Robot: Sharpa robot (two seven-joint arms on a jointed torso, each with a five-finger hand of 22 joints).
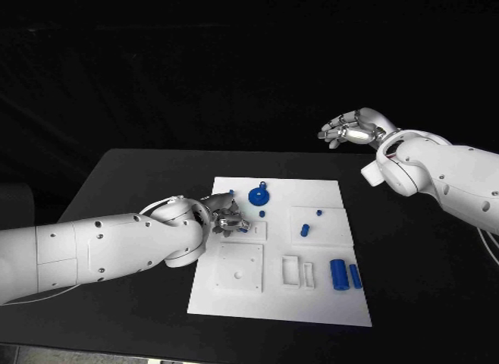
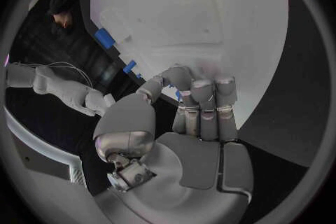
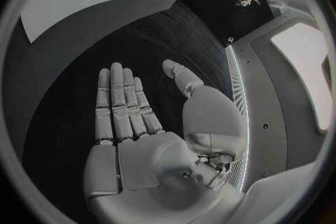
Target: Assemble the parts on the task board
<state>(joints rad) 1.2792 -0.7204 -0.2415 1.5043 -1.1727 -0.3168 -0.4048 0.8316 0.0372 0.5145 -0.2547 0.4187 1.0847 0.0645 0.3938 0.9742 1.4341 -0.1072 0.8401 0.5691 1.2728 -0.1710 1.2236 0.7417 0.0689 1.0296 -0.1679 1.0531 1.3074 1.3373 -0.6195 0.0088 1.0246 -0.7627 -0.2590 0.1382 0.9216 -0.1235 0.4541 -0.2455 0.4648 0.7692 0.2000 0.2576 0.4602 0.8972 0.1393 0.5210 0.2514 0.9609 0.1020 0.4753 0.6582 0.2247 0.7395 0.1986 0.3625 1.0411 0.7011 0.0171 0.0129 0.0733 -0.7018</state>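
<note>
1. The left arm (image 1: 91,246) reaches in low across the table (image 1: 140,171), and its hand (image 1: 219,214) sits over the far-left part of the board (image 1: 280,303).
2. In the left wrist view the left hand's fingers (image 2: 203,109) are curled in close together, their tips down at the board's edge by a small blue part (image 2: 130,66). I cannot tell whether they grip anything.
3. The right arm (image 1: 452,178) is raised beyond the board's far-right corner, well apart from it.
4. The right hand (image 1: 356,129) is up in the air; the right wrist view shows its palm flat, fingers (image 3: 122,103) straight and side by side, thumb out to one side, holding nothing.
5. The board is one white plate in the middle of the black table, long side running away from the robot.
6. Blue parts counted in the head view: one round disc (image 1: 258,198) near the far edge, just beyond the left hand; one short peg (image 1: 304,230) and one tiny piece (image 1: 318,212) on the right raised square; two cylinders lying side by side near the right edge, a thick one (image 1: 338,274) and a thin one (image 1: 356,277).
7. A bit of blue also shows right at the left hand's fingertips; what it is cannot be made out.
8. White fittings on the board: one large square plate (image 1: 240,267) and two narrow frames (image 1: 296,272) beside it.
</note>
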